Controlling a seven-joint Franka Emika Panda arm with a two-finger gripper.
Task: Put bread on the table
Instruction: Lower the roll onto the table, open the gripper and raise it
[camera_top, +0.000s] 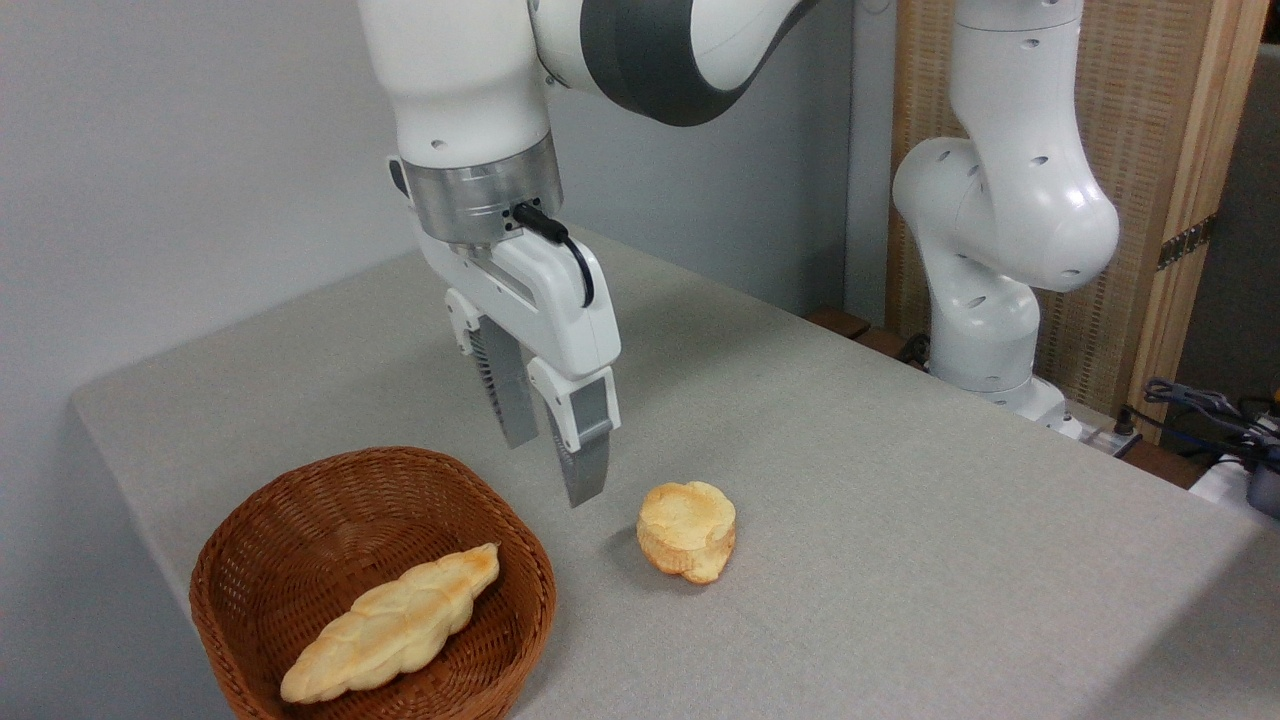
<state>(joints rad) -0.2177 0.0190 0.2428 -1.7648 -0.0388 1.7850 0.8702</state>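
Golden-tan bread (687, 531) on table (900, 520) | right of hand (553, 466) | hand parted, empty

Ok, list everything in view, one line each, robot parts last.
bun: one, golden-tan, on the table right of the basket, nothing touching it
braided loaf: one, pale golden, lying inside the basket
basket: one, brown wicker, at the table's lower left
table: one, light grey-beige fabric, fills the middle
wooden panel: one, tan, upper right behind the arm
cables: several, dark, far right edge
arm: one, white, base at the table's far right
gripper: one, white with grey fingers, open, empty, above the table between basket and bun
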